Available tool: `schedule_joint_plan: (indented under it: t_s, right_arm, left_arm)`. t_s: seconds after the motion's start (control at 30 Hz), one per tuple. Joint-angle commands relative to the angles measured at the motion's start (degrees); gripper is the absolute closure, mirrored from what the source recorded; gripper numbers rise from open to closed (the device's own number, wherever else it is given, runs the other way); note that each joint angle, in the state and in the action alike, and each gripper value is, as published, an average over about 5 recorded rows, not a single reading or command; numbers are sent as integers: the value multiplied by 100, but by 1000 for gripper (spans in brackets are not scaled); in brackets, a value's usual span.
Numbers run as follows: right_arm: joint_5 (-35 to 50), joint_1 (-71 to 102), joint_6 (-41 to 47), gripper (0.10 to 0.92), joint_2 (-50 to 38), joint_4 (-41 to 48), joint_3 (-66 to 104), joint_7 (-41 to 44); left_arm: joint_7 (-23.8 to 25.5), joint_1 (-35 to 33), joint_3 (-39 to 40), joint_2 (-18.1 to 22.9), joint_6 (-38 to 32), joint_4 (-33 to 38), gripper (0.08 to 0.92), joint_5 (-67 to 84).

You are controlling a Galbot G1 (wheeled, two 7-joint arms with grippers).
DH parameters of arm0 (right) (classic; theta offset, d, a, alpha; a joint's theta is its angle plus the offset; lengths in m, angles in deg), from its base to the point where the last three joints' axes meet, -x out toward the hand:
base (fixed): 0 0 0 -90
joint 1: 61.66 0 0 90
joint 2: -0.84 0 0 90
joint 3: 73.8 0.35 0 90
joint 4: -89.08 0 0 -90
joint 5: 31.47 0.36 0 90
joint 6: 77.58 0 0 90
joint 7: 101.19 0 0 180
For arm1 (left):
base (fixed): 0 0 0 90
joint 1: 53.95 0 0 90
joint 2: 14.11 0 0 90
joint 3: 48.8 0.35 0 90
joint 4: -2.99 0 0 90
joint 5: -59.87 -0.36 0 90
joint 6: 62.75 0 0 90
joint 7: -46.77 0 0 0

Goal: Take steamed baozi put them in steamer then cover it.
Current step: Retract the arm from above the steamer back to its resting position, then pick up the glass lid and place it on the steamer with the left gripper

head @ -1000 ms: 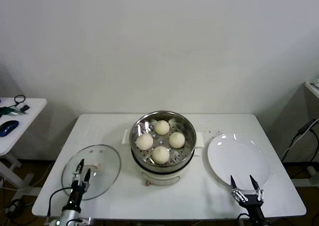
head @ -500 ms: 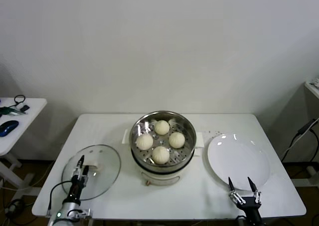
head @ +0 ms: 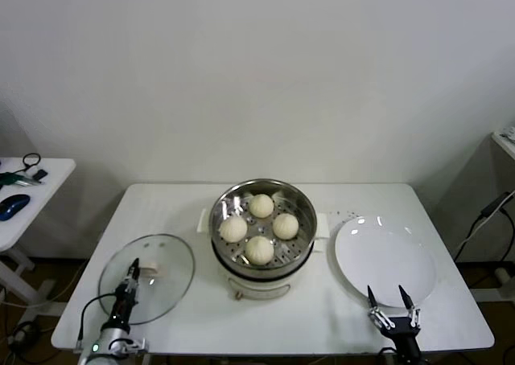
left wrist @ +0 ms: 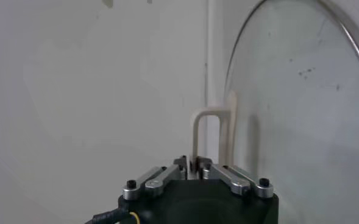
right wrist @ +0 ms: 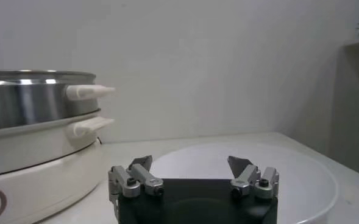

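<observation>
A: Four cream-white round baozi (head: pixel 259 227) already inside shiny round stainless-steel steamer (head: pixel 261 230), mid-table. Uncovered.

B: Round glass lid (head: pixel 147 277) flat on table, left of steamer. Left gripper (head: pixel 129 283) nearer, fingers pinched on lid's pale loop handle (left wrist: pixel 214 131).

A: Steamer up and to the right from that grip. Likely lift, then carry rightward.

B: Right gripper (head: pixel 390 301) idle at flat white plate (head: pixel 385 260), fingers spread, nothing held.
</observation>
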Motion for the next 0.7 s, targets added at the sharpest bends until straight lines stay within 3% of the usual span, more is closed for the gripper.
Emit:
schedule_joint_plan:
  t_s: [0.03, 0.37, 0.7]
  right_arm:
    - [-16, 2, -2, 203, 10, 10, 10, -24]
    - [-135, 14, 32, 203, 4, -21, 104, -181]
    - [-390, -81, 217, 203, 45, 28, 191, -520]
  left_arm:
    - [-9, 46, -1, -1, -14, -13, 838, 10]
    - [531, -394, -46, -295, 199, 1386, 867, 773]
    - [1419, -552, -366, -1275, 698, 2710, 867, 2200]
